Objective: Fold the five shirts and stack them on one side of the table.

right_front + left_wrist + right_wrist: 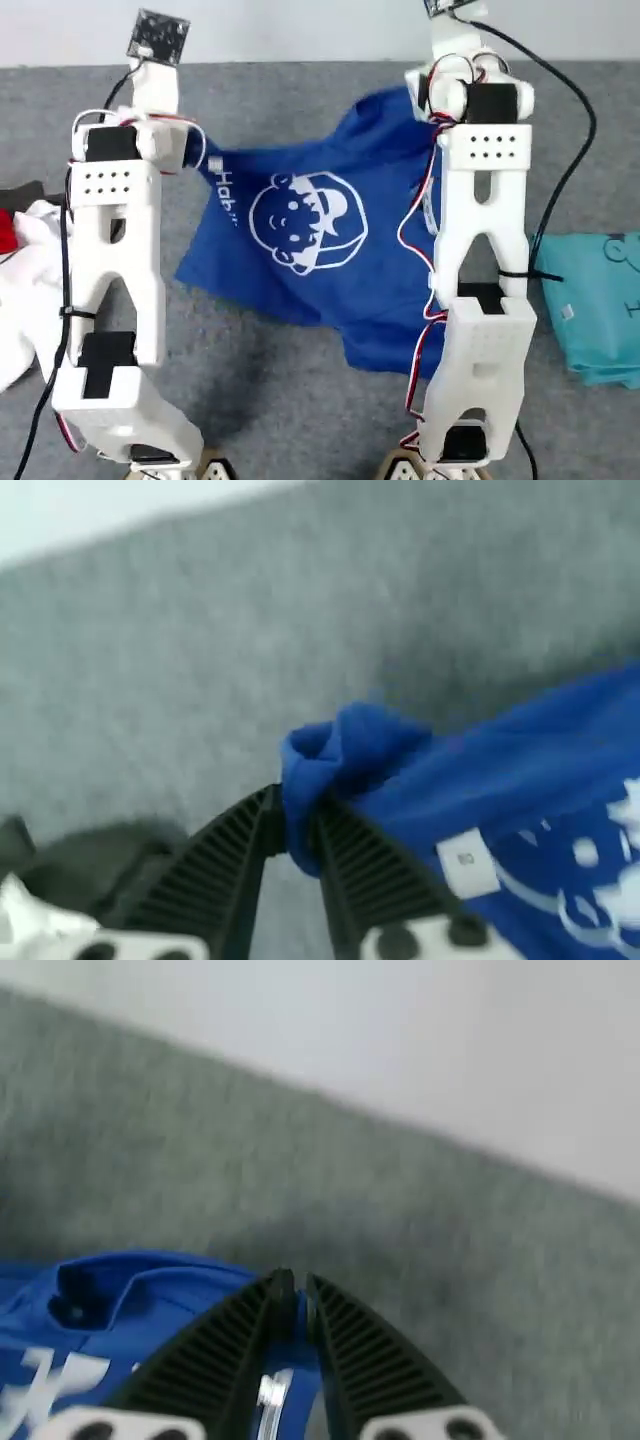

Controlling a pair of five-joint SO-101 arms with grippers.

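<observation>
Folding of the blue cotton shirt with a white cartoon print (300, 250) appears under way. The left gripper (295, 810) is clamped on a bunched corner. The right gripper (297, 1285) is closed on another edge, with cloth trailing behind its fingers. Next, both likely need to carry the edge over evenly. A folded teal shirt (600, 300) lies well apart from the fingers.
</observation>
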